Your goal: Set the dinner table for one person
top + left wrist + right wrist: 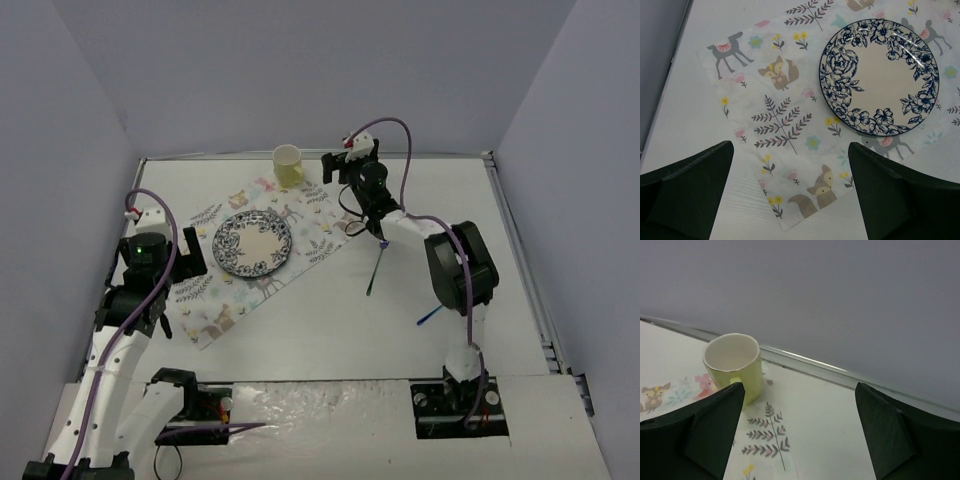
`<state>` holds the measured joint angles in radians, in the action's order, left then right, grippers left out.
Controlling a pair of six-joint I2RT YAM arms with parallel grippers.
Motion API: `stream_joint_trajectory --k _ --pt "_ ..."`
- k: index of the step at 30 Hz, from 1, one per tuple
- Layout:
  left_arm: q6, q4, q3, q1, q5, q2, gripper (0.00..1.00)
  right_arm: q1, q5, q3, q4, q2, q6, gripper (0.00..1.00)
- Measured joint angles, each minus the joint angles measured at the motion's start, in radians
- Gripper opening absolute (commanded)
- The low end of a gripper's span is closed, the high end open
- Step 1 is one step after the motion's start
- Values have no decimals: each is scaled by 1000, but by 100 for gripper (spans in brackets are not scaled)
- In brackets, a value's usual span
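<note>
The right gripper [799, 440] stands with its jaws spread wide and nothing between them. The yellow-green cup [735, 365] sits upright just past one finger in the wrist view (whether finger and cup touch cannot be told). The cup is at the far edge of the animal-print placemat [215, 310], close to the back rim.

The left gripper [790, 195] is also fully spread and empty, hanging over the near part of the placemat. Beyond it, the blue floral plate [880, 77] lies flat on the cloth.

All of this rests on the dinner table [330, 330], the white top that fills the space between the pale walls. On its bare surface by the right arm lie a thin dark stick [375, 270] and a thin blue stick [430, 317], both too small to identify.
</note>
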<state>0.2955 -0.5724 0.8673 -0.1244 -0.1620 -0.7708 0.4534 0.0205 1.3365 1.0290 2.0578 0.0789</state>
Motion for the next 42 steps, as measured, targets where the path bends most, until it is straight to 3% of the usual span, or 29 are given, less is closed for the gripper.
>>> stream_joint_trajectory --k 4,10,18,23,30,37,42 --pt "0 -2 0 1 -2 6 97 -3 -156 -91 -199 -225 -69 90" --pt "0 -7 0 1 -12 14 97 -2 -291 -202 -553 -439 -245 86" --pt "1 -8 0 1 -23 29 97 -2 -304 -421 -807 -506 -399 75" --pt "1 -10 0 1 -24 33 97 -2 -274 -478 -861 -506 -451 68" --pt "1 -14 0 1 -23 38 97 -1 -261 -505 -866 -489 -489 51" --pt "2 -14 0 1 -23 47 97 -1 -254 -505 -853 -403 -502 46" --pt "3 -15 0 1 -23 47 97 -1 -261 -505 -820 -351 -510 36"
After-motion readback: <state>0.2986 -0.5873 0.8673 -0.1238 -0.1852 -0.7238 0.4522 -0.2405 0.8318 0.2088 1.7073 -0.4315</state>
